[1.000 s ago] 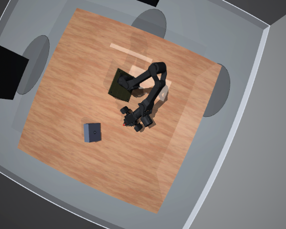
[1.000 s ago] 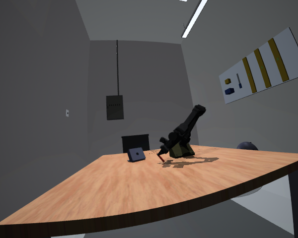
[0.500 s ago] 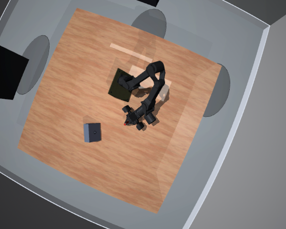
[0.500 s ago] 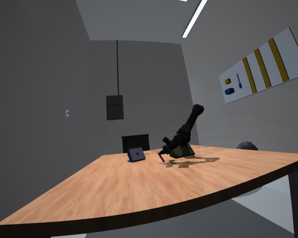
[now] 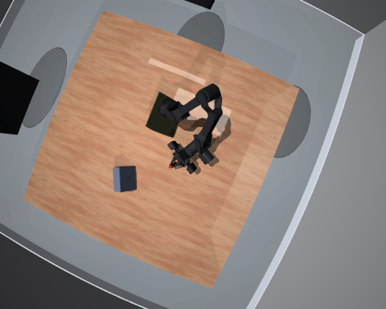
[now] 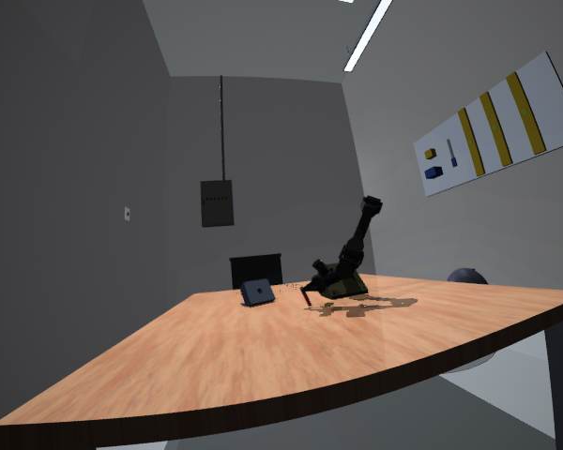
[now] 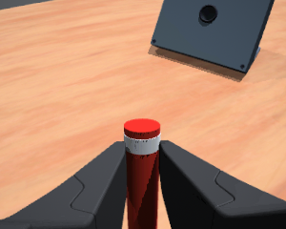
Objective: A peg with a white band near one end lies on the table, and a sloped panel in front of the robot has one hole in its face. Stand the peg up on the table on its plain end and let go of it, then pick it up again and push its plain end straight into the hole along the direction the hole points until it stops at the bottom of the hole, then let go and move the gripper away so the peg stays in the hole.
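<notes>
Gripping the red peg (image 5: pixel 174 164) (image 6: pixel 306 297) (image 7: pixel 142 186) near its white band (image 7: pixel 142 144) with the claw (image 5: pixel 171 165) (image 6: pixel 303 289) (image 7: pixel 142 152). Holding it slightly tilted, well apart from the sloped panel (image 5: pixel 125 184) (image 6: pixel 265 296) (image 7: pixel 181 30).

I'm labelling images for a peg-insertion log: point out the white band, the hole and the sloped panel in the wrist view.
white band (image 7: pixel 142 145): wrist view, band's front
hole (image 7: pixel 208 13): wrist view, its opening
sloped panel (image 7: pixel 181 33): wrist view, its face
</notes>
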Controlling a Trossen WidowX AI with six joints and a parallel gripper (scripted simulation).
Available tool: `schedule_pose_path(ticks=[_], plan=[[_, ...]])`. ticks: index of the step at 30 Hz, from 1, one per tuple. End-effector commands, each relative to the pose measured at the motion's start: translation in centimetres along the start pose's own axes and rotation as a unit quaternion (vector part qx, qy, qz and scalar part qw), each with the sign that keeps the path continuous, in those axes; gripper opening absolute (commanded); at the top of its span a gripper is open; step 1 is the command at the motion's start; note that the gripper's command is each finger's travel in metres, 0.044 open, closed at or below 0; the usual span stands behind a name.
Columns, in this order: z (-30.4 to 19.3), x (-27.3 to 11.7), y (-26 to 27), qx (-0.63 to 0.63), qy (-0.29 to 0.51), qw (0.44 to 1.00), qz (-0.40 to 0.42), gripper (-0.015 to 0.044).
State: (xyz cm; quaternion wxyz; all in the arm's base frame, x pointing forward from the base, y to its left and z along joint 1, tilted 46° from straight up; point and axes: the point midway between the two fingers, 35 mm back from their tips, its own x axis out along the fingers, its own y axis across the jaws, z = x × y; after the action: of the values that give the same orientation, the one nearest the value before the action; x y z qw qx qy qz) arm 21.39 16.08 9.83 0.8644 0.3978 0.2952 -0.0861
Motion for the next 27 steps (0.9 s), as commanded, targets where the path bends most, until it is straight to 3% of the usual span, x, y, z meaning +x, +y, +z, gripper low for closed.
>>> schedule_pose_path(ticks=[1,21,27], plan=[[-0.2,-0.2,-0.1,-0.002,-0.020,1.000,-0.003,0.0049],[-1.0,-1.2,-0.2,-0.001,-0.106,0.994,-0.004,0.0049],[-1.0,-1.3,-0.2,-0.001,-0.095,0.995,-0.004,0.0049]])
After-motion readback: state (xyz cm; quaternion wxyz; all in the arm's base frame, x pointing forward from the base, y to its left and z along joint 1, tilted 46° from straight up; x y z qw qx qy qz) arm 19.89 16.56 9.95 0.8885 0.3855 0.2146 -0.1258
